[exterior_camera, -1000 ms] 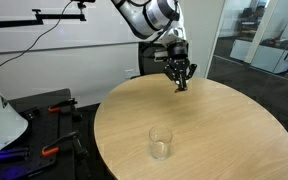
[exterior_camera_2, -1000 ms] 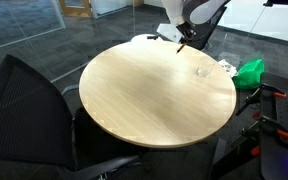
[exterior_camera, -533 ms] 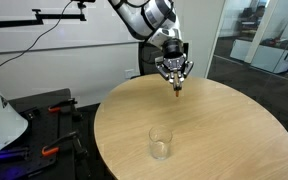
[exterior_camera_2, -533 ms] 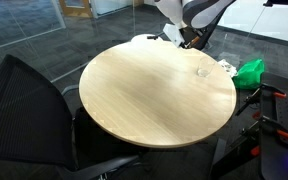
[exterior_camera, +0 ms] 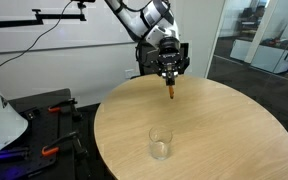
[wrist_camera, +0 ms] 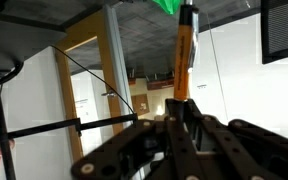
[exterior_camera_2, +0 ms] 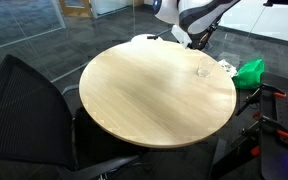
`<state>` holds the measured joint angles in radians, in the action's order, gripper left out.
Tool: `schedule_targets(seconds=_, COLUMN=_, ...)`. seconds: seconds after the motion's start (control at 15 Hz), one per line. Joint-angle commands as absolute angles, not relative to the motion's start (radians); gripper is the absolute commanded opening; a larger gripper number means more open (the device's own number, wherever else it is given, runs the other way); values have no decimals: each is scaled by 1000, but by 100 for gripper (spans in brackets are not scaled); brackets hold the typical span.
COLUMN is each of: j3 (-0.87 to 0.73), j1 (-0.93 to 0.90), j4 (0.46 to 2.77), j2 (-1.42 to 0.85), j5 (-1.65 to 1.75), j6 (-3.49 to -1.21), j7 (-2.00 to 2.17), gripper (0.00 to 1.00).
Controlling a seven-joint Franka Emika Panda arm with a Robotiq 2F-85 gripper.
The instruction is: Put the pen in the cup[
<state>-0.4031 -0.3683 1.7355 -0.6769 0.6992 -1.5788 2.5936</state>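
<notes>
Jaws: clenched on the pen. In an exterior view the gripper (exterior_camera: 170, 74) points nearly level, tilted a little down, and the pen (exterior_camera: 171, 90) sticks out ahead of it, black end lowest.
Pen, in an exterior view: it is held in the air above the far part of the table (exterior_camera: 234, 140), clear of the wood.
Cup, in an exterior view: the cup (exterior_camera: 160, 143) stands upright toward the near edge, well apart from the pen. As far as can be told it is empty.
Cup, in an exterior view: here the cup (exterior_camera_2: 201, 71) is a faint clear shape near the far rim, beyond a chair (exterior_camera_2: 24, 100). A green object (exterior_camera_2: 250, 72) lies off the table beside it. The pen is too small to make out.
Wrist view: the pen (wrist_camera: 183, 60) runs straight out from the gripper (wrist_camera: 181, 108), pinched at one end with most of its length free. The cup is not in view.
Handling, as a judgement: the pen looks light, stiff, thin and smooth, so it could swivel or slip in a pinch. Holding it near the top suits the task, since the lower part stays free to enter the cup. The cup looks easy to knock, so the pen should go through the middle of the mouth.
</notes>
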Motion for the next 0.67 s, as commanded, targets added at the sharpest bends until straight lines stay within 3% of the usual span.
schedule_targets(seconds=0.0, j3=-264, j1=-263, j4=1695, j2=-702, j5=765, j6=-1496, j7=2570, gripper=3)
schedule_targets(seconds=0.6, j3=-152, j1=-182, j4=1658, j2=-773, j5=801, j6=-1345, j7=2564, gripper=3)
